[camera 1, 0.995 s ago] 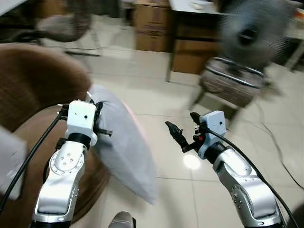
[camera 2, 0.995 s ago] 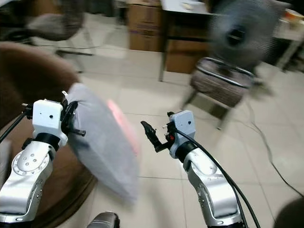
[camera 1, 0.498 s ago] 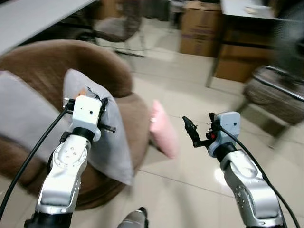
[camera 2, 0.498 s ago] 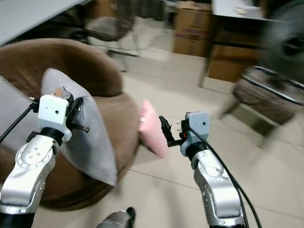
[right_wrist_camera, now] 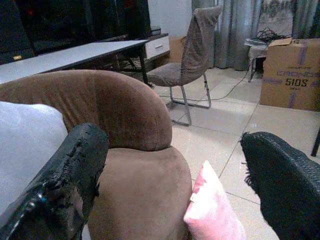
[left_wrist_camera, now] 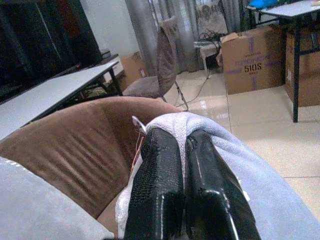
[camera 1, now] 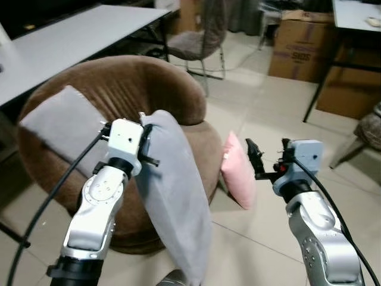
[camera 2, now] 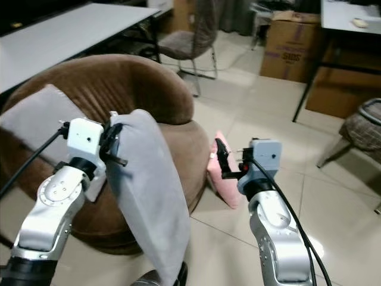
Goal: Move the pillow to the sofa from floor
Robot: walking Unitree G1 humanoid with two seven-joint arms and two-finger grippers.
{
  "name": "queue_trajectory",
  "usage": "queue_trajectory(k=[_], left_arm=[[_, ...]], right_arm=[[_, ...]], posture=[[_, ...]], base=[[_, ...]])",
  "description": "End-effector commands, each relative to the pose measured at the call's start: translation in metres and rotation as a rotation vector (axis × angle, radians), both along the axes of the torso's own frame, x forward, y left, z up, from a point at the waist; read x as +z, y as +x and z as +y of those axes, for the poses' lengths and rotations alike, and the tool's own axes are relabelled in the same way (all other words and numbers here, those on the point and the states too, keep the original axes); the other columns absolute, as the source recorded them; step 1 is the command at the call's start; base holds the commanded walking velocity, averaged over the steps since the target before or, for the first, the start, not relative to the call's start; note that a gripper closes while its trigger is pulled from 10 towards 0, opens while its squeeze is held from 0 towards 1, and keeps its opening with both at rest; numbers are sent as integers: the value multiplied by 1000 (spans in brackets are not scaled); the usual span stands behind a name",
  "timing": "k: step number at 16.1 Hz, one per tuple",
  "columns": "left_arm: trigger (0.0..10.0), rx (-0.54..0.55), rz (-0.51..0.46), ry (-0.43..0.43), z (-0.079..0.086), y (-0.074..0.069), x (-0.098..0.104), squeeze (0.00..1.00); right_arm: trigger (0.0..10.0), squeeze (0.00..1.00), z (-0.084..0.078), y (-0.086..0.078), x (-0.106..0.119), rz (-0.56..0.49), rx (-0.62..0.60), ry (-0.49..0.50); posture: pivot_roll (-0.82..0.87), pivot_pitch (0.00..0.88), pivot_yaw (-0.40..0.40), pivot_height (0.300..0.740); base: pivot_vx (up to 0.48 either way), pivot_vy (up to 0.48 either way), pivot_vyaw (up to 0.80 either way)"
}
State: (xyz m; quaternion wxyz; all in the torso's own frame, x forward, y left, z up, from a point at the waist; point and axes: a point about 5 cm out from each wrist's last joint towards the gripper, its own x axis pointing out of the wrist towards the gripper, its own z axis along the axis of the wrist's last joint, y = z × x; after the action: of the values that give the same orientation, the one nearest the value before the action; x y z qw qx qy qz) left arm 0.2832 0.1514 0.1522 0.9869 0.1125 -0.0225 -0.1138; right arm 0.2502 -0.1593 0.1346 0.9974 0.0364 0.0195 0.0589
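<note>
A long grey pillow hangs from my left gripper, which is shut on its top corner. It dangles in front of the round brown sofa, its lower end down near the floor. A second grey pillow lies on the sofa seat to the left. A pink pillow stands on the floor, leaning against the sofa's right side. My right gripper is open and holds nothing, raised just right of the pink pillow.
A white table runs behind the sofa on the left. A grey chair stands behind it. A cardboard box and a white-topped desk sit at the back right. Tiled floor lies open ahead.
The camera has swung left, bringing the whole brown sofa and the pink pillow into view. My left gripper still holds the grey pillow; the right gripper stays open.
</note>
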Motion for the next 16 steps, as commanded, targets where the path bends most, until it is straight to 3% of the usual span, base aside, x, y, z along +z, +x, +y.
queue_trajectory(k=[1,6,16], left_arm=[[10000,-12,-71,2,-1,4,14,0],[10000,-1,-74,8,1,3,13,0],[10000,7,-69,19,4,2,12,0]], right_arm=[[10000,0,0,-3,2,-7,-9,11],[10000,0,9,-3,0,10,14,24],[10000,0,7,-6,-11,89,15,-11]], posture=[[-14,0,88,740],[5,0,64,740],[11,0,57,740]], base=[[0,296,0],[0,311,0],[0,348,0]])
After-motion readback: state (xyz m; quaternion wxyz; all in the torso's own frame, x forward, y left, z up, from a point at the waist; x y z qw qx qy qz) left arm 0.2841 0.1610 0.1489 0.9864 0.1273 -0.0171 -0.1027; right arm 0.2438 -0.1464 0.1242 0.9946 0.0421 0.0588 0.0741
